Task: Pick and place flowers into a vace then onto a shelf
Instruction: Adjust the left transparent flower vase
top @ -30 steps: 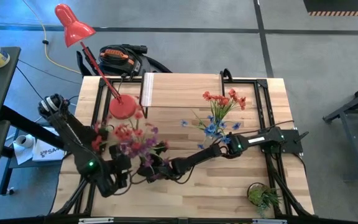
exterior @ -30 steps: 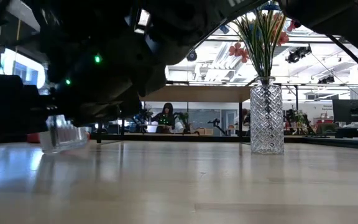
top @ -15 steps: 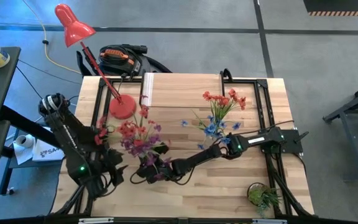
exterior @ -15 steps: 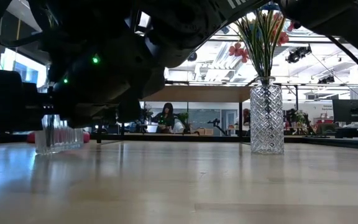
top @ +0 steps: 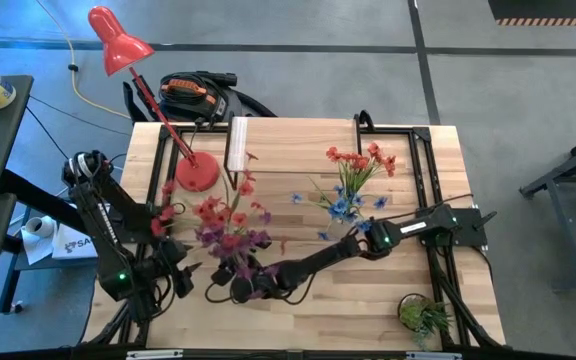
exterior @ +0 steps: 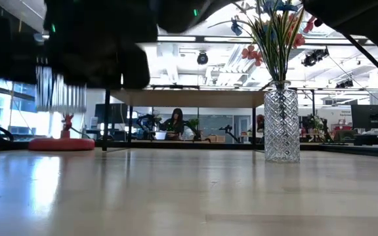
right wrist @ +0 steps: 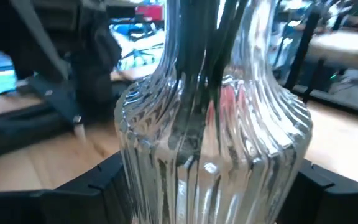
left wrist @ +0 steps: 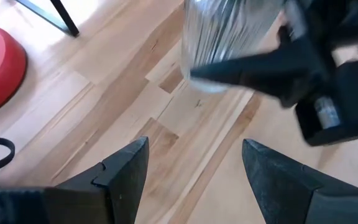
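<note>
Wooden tabletop (top: pixel 388 290) first, then the shelf (top: pixel 298 145) at the far side, plank top on thin black legs. Nothing stands on it yet that I can see.

Near the front left, the right gripper (top: pixel 230 285) is clamped around a ribbed glass vase (right wrist: pixel 213 155) stuffed with red and purple flowers (top: pixel 223 225). In the low view that vase (exterior: pixel 61 88) hangs clear of the table. Ribbed glass like this is probably heavy for its size, slick and breakable, and the tall sprays make it top-heavy, so I'd grip low on the wide belly, not the neck. The stems look thin and floppy, so pinching those seems a bad idea.

Left gripper (left wrist: pixel 194 180) hovers just beside it with fingers spread, holding nothing.

A second cut-glass vase (exterior: pixel 281 124) with red and blue blossoms stands right of centre.

Writing: a white sheet (top: pixel 73 243) off the table's left edge has dark letters, too small to read. No brands legible otherwise.
</note>
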`<state>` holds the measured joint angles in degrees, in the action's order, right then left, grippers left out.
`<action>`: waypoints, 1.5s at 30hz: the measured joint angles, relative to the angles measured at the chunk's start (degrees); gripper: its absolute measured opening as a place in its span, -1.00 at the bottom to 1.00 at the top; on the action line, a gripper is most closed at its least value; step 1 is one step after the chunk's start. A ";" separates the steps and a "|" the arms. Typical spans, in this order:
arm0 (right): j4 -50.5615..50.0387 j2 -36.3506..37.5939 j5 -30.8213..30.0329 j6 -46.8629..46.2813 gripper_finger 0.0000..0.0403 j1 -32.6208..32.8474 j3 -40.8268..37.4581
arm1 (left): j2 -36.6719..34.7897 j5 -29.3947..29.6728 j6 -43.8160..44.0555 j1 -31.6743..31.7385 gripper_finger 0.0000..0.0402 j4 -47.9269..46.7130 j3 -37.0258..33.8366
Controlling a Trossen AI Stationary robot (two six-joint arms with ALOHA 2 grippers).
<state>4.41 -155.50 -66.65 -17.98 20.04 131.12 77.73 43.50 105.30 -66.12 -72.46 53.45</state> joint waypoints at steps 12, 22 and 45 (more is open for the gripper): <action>-3.51 8.26 -7.17 5.23 0.33 -1.07 3.43 | 0.04 2.01 0.11 0.02 0.46 0.70 0.00; -4.25 10.60 -4.97 9.16 0.33 -0.20 3.84 | 0.04 2.69 -0.42 0.02 0.46 0.26 0.00; -29.80 11.77 -1.89 -19.86 0.33 5.88 3.37 | 0.04 2.90 -1.55 0.08 0.46 0.08 0.02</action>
<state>-25.39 -143.73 -68.54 -37.84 25.92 134.49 77.78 46.40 103.75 -66.04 -72.38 53.47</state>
